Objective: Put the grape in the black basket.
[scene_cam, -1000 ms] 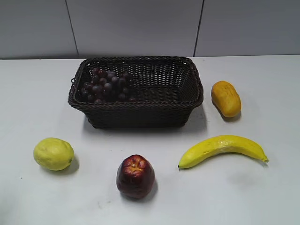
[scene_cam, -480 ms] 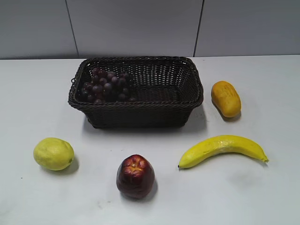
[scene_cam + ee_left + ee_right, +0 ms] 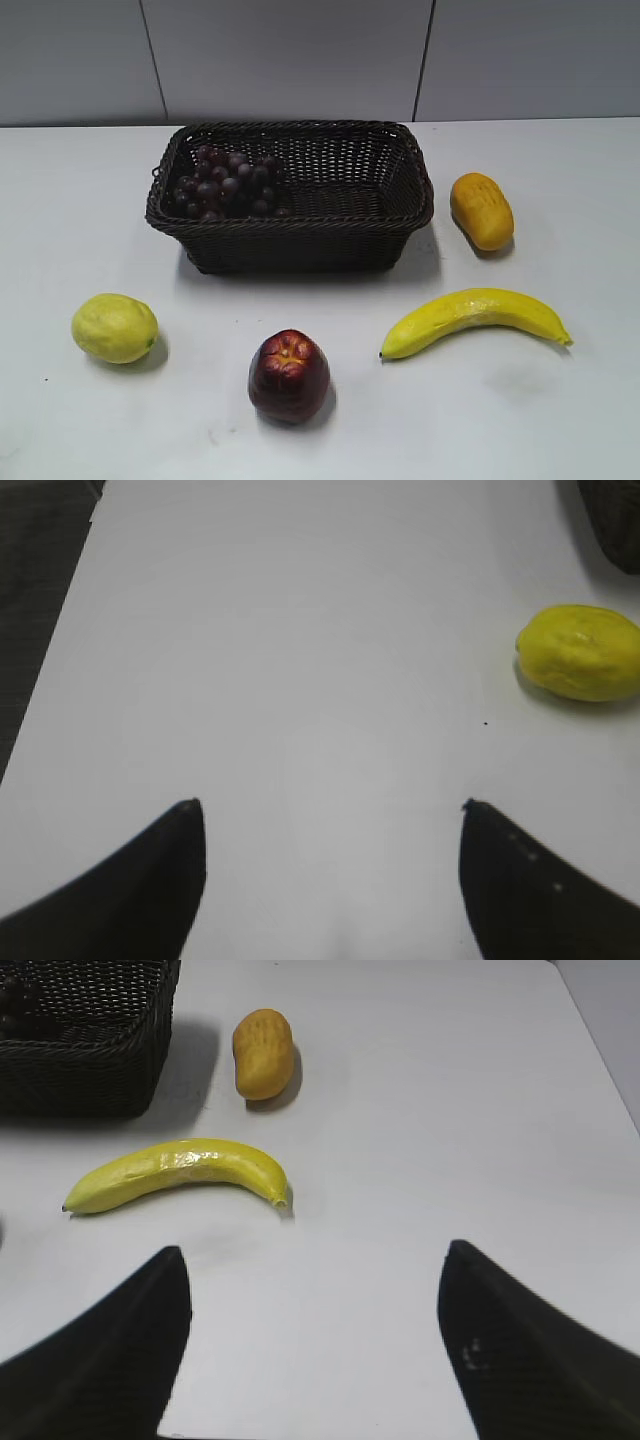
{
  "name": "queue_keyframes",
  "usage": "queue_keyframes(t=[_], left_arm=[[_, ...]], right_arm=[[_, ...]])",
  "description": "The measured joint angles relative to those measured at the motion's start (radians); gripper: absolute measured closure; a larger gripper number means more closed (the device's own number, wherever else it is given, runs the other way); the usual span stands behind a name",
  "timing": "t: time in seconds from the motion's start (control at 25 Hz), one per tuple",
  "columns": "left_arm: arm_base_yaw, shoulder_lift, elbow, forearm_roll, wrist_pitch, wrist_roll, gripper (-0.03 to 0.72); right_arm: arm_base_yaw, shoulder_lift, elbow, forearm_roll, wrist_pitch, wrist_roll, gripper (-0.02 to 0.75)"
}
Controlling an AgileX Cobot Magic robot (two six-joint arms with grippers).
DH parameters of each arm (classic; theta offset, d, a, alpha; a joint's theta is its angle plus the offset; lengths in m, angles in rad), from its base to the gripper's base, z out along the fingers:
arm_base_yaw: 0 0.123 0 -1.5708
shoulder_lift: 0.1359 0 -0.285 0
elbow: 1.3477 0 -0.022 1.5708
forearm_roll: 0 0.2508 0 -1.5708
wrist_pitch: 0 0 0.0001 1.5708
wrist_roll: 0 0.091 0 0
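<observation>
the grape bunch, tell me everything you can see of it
The grape is a cluster of many small round dark red-purple berries with a dull sheen, looking like plastic fruit. It lies inside the black basket, in the left part, against the left wall and on the woven floor. Its lowest berries are hidden behind the near rim. No stem can be made out. Nothing else touches it; neither tool is near it.
</observation>
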Motion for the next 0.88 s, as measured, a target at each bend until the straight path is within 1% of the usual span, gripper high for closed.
queue_keyframes(t=[0.4,0.72,0.88], left_arm=[[0.000,-0.014,0.000,0.000,-0.001,0.000,0.102],[0.000,-0.173,0.000,0.000,-0.002,0.000,0.105],[0.000,-0.185,0.000,-0.001,-0.001,0.000,0.105]], right_arm=[[0.000,0.000,0.000,0.000,0.000,0.000,0.153],[0.000,0.000,0.000,0.000,0.000,0.000,0.153],[0.000,0.000,0.000,0.000,0.000,0.000,0.153]])
